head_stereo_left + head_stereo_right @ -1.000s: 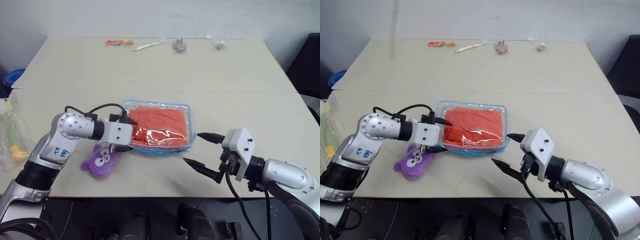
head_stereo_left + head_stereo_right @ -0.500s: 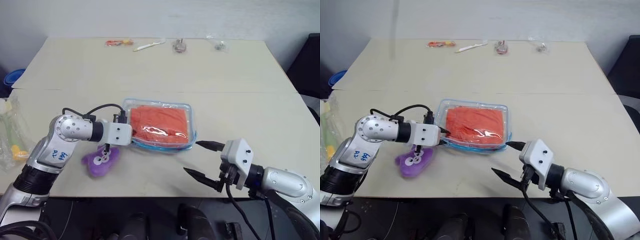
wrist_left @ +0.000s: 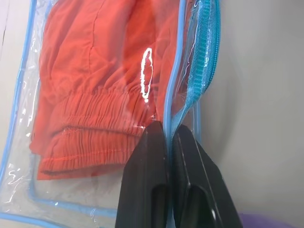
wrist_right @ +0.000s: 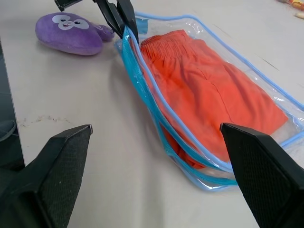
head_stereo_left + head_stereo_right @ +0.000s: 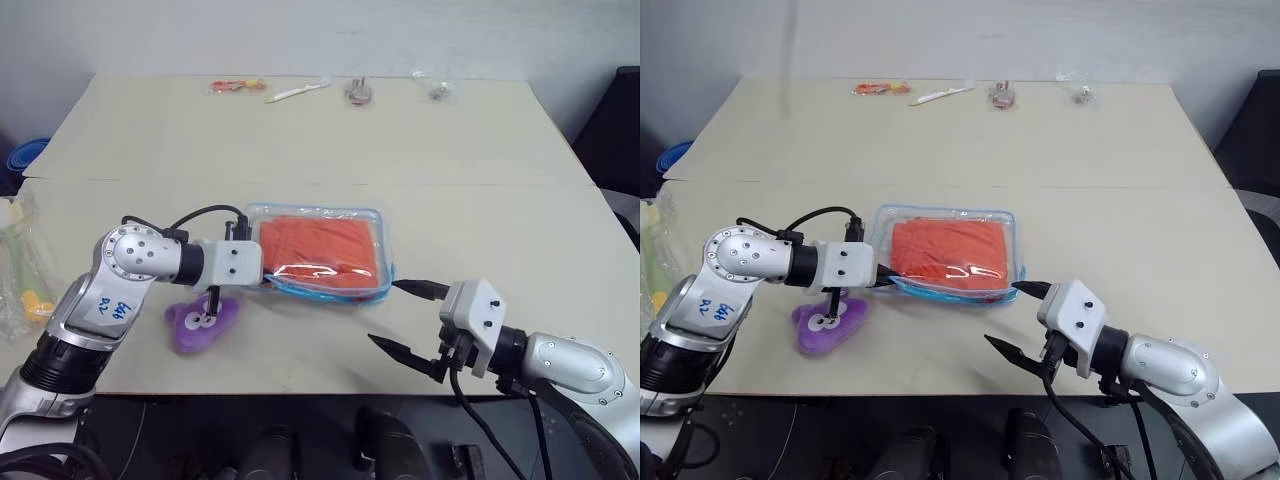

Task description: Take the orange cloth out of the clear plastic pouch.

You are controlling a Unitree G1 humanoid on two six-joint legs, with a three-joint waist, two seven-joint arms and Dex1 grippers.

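Observation:
The clear plastic pouch (image 5: 384, 262) with light blue trim lies in the middle of the table, and the folded orange cloth (image 5: 320, 245) sits inside it. My left gripper (image 5: 262, 281) is at the pouch's left end. In the left wrist view the gripper (image 3: 168, 130) is shut on the blue-trimmed edge beside the teal zip, and that end is raised a little off the table. My right gripper (image 5: 385, 312) hovers open just right of the pouch's near right corner, apart from it, with nothing between its fingers.
A purple plush toy (image 5: 203, 320) lies under my left forearm near the table's front edge. A clear bag with a yellow-green toy (image 5: 20, 285) sits at the far left. Small items (image 5: 297, 92) line the table's far edge.
My left gripper has shut on the pouch's left edge and drawn back slightly, lifting that end. The right gripper stays open in about the same place.

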